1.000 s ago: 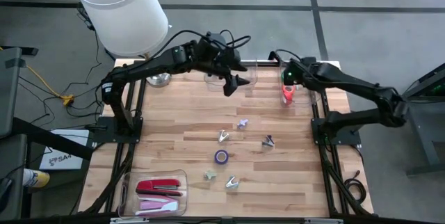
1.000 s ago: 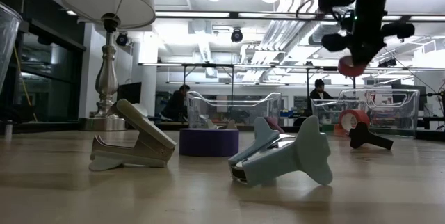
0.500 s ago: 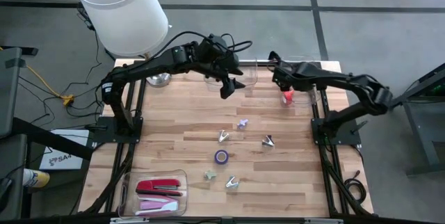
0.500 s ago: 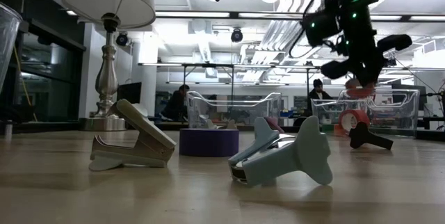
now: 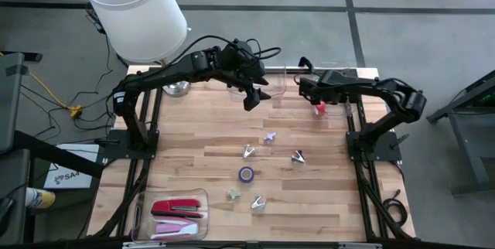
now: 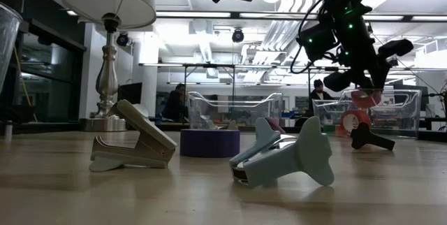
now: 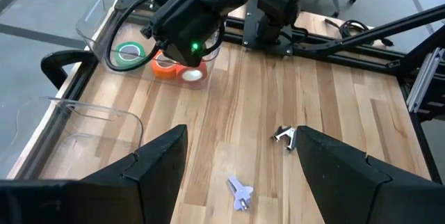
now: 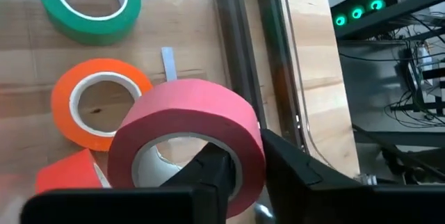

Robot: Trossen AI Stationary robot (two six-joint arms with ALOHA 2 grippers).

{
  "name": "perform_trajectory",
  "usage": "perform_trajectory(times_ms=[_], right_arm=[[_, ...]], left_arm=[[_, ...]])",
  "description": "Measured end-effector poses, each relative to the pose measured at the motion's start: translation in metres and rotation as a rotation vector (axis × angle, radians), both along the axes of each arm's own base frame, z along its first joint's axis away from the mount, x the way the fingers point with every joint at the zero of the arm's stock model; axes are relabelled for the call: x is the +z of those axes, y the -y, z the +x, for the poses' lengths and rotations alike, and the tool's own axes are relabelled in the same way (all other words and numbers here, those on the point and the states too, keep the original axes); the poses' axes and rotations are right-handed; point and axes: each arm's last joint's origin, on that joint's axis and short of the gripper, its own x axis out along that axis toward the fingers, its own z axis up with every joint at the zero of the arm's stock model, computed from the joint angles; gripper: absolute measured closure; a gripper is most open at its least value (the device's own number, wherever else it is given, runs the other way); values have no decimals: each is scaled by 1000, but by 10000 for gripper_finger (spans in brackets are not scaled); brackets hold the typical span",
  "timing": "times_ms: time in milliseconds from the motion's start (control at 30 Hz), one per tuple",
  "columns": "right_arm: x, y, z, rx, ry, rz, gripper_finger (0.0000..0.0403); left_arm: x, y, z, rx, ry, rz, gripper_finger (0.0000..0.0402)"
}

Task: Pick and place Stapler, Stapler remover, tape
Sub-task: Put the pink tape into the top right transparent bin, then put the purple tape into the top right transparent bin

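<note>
Dropping pink ring-shaped tape roll (image 8: 186, 135) into clear plastic bin (image 5: 344, 69), where green roll (image 8: 88, 1) and orange roll (image 8: 103, 102) lie. Roll pinched by right gripper (image 8: 245, 165); release best done low. Left gripper (image 7: 240, 156) held open, empty.

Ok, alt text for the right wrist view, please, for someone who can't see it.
The right gripper grips a pink tape roll by its wall, one finger inside the ring, over a clear bin. An orange tape roll and a green tape roll lie flat in the bin.
</note>
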Motion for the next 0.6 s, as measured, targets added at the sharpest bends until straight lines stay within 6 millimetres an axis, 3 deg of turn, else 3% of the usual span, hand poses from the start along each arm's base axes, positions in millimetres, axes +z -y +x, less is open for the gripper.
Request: perform_trajectory(times_ms=[400,600], right_arm=[[1,-1,-1,-12,-15,-6,250],[0,-1,-1,16,-22,24,233]], left_arm=[[0,0,0,0,1,0,138],[0,0,0,0,1,2,138]])
